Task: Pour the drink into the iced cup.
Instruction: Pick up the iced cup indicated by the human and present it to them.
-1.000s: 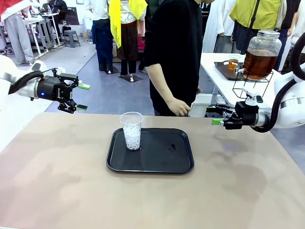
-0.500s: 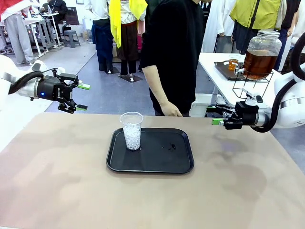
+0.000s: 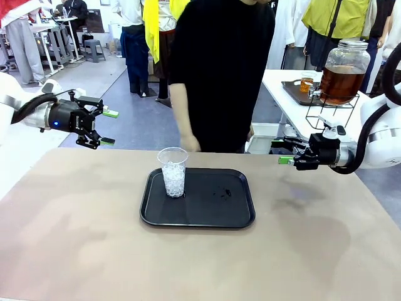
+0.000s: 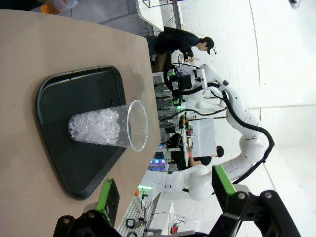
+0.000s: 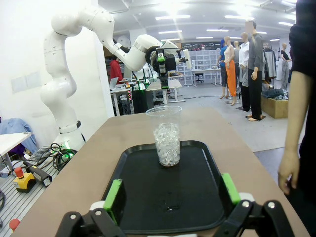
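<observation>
standing on tray (image 3: 207, 210), iced cup (image 3: 173, 172) between left hand (image 3: 109, 128) and right hand (image 3: 282, 152), both spread, empty

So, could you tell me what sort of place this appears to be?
Probably a robotics lab or demo hall: the left arm and right arm flank a table holding an iced cup on a tray, with a drink dispenser and equipment desks behind.

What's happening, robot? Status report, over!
Left hand open, empty. Right hand open, empty. Iced cup upright on tray, ice only. Person's hand at far edge behind cup, not touching.
</observation>
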You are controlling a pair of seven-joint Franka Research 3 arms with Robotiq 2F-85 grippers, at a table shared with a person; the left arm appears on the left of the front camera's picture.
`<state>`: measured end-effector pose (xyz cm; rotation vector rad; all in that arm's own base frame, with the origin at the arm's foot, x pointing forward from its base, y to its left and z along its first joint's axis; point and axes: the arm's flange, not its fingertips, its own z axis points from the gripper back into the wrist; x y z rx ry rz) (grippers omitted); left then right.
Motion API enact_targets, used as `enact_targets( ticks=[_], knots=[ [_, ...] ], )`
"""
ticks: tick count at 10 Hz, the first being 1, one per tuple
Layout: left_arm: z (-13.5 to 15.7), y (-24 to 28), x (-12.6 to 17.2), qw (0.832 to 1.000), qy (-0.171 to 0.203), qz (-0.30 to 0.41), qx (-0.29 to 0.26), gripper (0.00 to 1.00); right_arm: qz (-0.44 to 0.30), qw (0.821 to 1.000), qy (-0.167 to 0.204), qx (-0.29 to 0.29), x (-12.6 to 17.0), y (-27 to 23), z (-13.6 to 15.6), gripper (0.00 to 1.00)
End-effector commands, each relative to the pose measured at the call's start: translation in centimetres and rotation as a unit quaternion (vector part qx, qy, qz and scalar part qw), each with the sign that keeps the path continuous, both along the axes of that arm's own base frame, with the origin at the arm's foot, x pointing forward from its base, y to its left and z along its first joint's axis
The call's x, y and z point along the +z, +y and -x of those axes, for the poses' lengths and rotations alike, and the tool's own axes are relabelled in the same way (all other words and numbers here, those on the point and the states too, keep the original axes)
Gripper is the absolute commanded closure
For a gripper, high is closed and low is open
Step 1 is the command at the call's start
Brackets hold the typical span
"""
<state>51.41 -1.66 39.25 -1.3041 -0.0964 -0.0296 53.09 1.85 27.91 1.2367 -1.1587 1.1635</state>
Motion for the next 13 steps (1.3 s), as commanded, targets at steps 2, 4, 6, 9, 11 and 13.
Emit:
enact_targets(
  ticks=[2,4,6,9,11,13],
  knots=[
    [0.00,0.01,0.16,1.000,-0.001,0.000,0.000,0.00,-0.002,1.000,-0.003,0.001,0.30,-0.06,0.02,0.00],
    [0.00,0.01,0.16,1.000,-0.001,0.000,0.000,0.00,-0.002,1.000,-0.003,0.001,0.30,-0.06,0.02,0.00],
    [0.00,0.01,0.16,1.000,-0.001,0.000,0.000,0.00,-0.002,1.000,-0.003,0.001,0.30,-0.06,0.02,0.00],
    [0.00,0.01,0.16,1.000,-0.001,0.000,0.000,0.00,-0.002,1.000,-0.003,0.001,0.30,-0.06,0.02,0.00],
    [0.00,0.01,0.16,1.000,-0.001,0.000,0.000,0.00,-0.002,1.000,-0.003,0.001,0.30,-0.06,0.02,0.00],
    [0.00,0.01,0.16,1.000,-0.001,0.000,0.000,0.00,-0.002,1.000,-0.003,0.001,0.30,-0.06,0.02,0.00]
  ],
)
